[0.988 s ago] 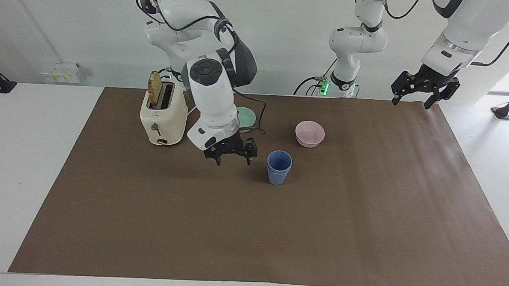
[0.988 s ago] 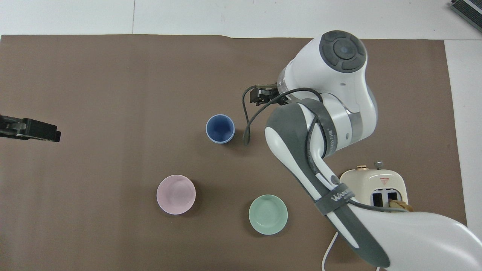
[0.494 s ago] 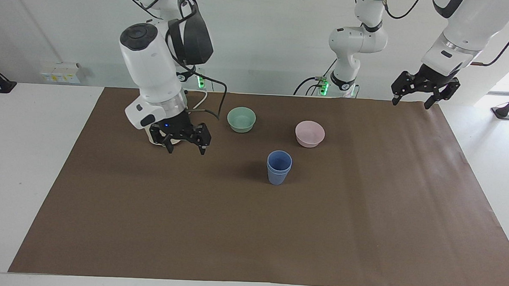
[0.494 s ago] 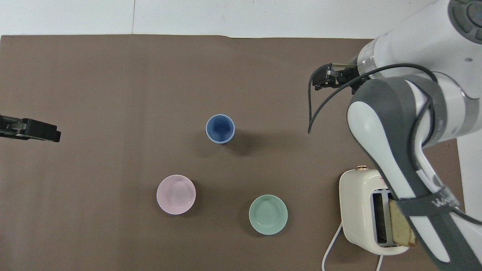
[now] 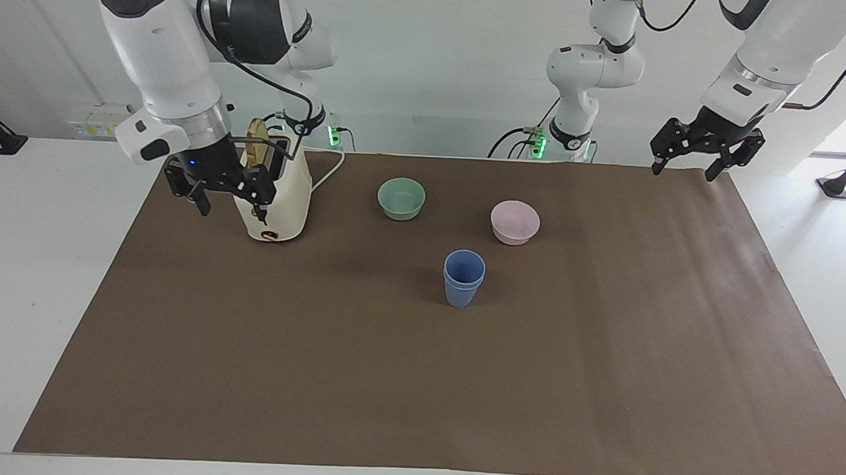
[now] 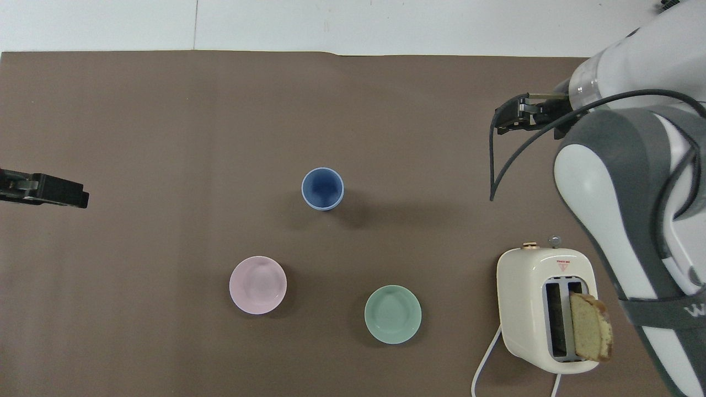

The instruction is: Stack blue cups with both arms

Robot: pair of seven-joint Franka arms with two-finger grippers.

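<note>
The two blue cups [image 5: 464, 277] stand nested, one inside the other, upright in the middle of the brown mat; they also show in the overhead view [image 6: 322, 188]. No gripper touches them. My right gripper [image 5: 230, 210] is open and empty, raised over the mat beside the toaster at the right arm's end; it also shows in the overhead view [image 6: 506, 117]. My left gripper [image 5: 683, 172] is open and empty, and waits raised over the mat's edge at the left arm's end; its tip shows in the overhead view [image 6: 66, 193].
A cream toaster [image 5: 276, 197] with a bread slice [image 6: 590, 333] in one slot stands at the right arm's end. A green bowl [image 5: 401, 197] and a pink bowl [image 5: 514, 221] sit nearer to the robots than the cups. The brown mat [image 5: 417, 380] covers the table.
My right gripper has pulled away from beside the cups, rising and swinging toward the right arm's end past the toaster. The cups and the left arm have not moved.
</note>
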